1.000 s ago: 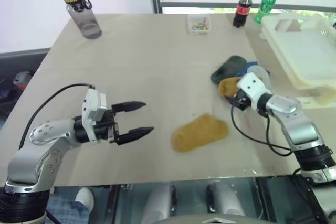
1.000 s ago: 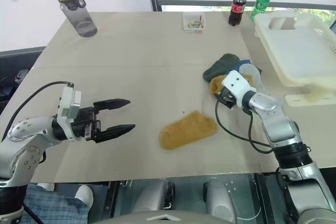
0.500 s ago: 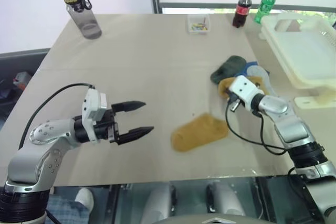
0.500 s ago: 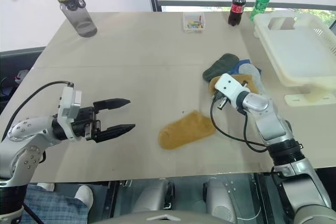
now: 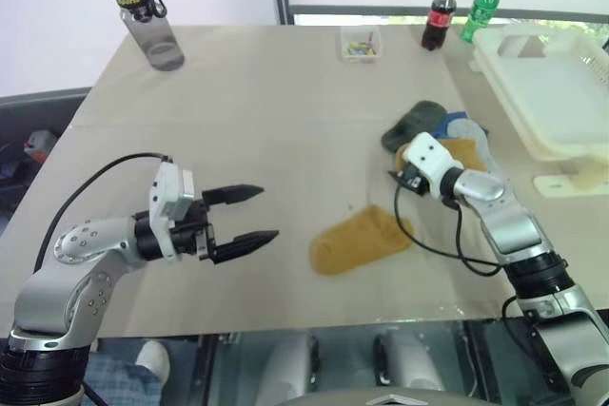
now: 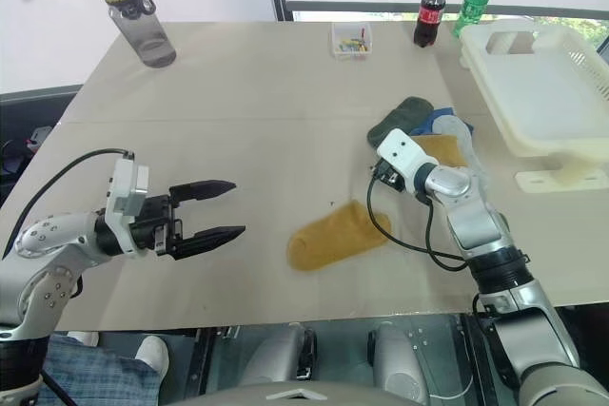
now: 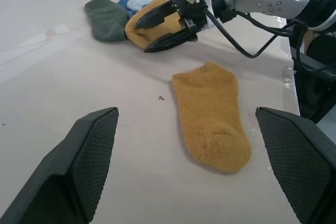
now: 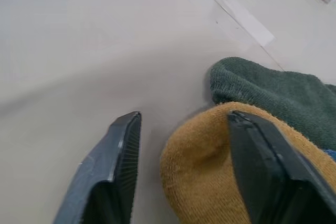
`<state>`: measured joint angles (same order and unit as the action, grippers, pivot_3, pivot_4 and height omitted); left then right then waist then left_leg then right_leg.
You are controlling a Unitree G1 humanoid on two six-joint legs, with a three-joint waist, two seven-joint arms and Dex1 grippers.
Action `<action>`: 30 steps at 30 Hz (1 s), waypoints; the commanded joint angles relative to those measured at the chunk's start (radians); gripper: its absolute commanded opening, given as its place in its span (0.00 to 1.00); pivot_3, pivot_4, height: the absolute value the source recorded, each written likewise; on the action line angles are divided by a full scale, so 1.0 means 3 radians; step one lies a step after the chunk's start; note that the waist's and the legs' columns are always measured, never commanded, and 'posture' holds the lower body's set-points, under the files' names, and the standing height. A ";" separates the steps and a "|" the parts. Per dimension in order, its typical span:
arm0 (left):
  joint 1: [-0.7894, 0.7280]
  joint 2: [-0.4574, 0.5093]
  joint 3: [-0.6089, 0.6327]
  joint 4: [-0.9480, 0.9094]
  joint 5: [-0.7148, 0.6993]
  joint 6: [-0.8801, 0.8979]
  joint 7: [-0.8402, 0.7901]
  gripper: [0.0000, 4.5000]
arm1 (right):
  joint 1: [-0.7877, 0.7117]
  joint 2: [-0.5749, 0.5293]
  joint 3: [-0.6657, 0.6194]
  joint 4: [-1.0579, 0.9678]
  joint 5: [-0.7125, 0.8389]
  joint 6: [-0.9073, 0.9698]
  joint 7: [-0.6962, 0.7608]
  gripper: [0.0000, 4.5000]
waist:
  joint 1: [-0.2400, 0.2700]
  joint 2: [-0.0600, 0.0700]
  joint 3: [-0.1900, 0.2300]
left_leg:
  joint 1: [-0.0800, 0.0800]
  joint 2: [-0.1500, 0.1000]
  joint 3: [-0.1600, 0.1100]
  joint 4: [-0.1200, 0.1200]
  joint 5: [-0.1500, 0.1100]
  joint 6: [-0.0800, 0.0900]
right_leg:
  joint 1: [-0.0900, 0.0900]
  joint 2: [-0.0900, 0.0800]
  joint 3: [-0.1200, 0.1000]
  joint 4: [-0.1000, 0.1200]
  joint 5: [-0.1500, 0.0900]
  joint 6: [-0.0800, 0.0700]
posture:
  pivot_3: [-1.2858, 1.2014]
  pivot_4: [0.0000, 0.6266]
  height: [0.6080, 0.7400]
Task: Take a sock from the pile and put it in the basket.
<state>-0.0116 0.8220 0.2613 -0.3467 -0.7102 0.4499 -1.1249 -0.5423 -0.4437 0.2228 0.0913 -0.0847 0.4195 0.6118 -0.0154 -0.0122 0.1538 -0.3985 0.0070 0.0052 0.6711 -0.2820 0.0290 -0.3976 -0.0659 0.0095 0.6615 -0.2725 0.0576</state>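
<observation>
Pile (image 5: 440, 135): centre right of head view, by right gripper (image 7: 167, 26). Basket (image 5: 547, 92): upper right, empty.
Risk: jaws spread astride yellow sock edge (image 8: 210, 182); shallow bite may slip or drag green sock (image 8: 268, 85); contact unclear.
Right arm: reaching forward, angled down-left.
Left gripper (image 5: 243, 215): jaws wide, empty, hovering lower left.
Stray sock (image 5: 360, 240): table centre.

The bench (image 5: 266, 111) is a beige surface. A grey water bottle (image 5: 145, 19) with a black cap stands upright near the far left corner. A small clear box (image 5: 361, 42) of coloured bits sits at the far edge. Just beside it toward the far right corner stand a cola bottle (image 5: 440, 14) and a green bottle (image 5: 482, 8), both upright.
</observation>
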 commanded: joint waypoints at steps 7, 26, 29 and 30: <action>0.0032 0.0018 0.0042 -0.0156 -0.0026 -0.0010 0.0028 1.00 | -0.0110 0.0057 -0.0051 0.0093 -0.0070 0.0159 -0.0139 0.14 | 0.0000 0.0000 0.0000 | 0.0001 0.0000 0.0000 0.0001 0.0000 0.0000 | 0.0000 0.0000 0.0000 0.0002 0.0000 0.0000 | 0.52 0.24 1.00; 0.0039 -0.0026 0.0010 -0.0143 -0.0017 -0.0029 0.0047 1.00 | -0.0105 0.0564 0.0448 -0.0607 0.0101 0.0536 0.0106 0.01 | -0.0007 0.0000 0.0000 | 0.0001 0.0001 0.0001 0.0001 0.0000 0.0000 | -0.0002 0.0003 0.0002 0.0003 0.0000 0.0000 | 0.52 0.24 1.00; 0.0070 -0.0024 0.0039 -0.0162 -0.0024 -0.0032 0.0059 1.00 | -0.0175 0.0755 0.0659 -0.0519 0.0062 0.0463 0.0137 0.01 | -0.0015 0.0000 0.0000 | 0.0001 0.0002 0.0000 0.0001 0.0000 -0.0001 | -0.0002 0.0005 0.0002 0.0004 0.0000 0.0000 | 0.52 0.24 1.00; 0.0081 -0.0020 0.0050 -0.0166 -0.0024 -0.0035 0.0062 1.00 | -0.0205 0.0816 0.0699 -0.0486 0.0064 0.0451 0.0148 0.01 | -0.0023 0.0000 0.0000 | 0.0001 0.0002 0.0001 0.0001 0.0000 -0.0001 | -0.0003 0.0005 0.0003 0.0005 0.0000 0.0000 | 0.52 0.24 1.00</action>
<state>0.0058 0.8156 0.2543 -0.3636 -0.7102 0.4507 -1.1074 -0.5699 -0.2162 0.4118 -0.0381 -0.0689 0.5794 0.6493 -0.0224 -0.0122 0.1538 -0.3981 0.0077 0.0054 0.6715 -0.2819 0.0287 -0.3985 -0.0641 0.0103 0.6629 -0.2725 0.0576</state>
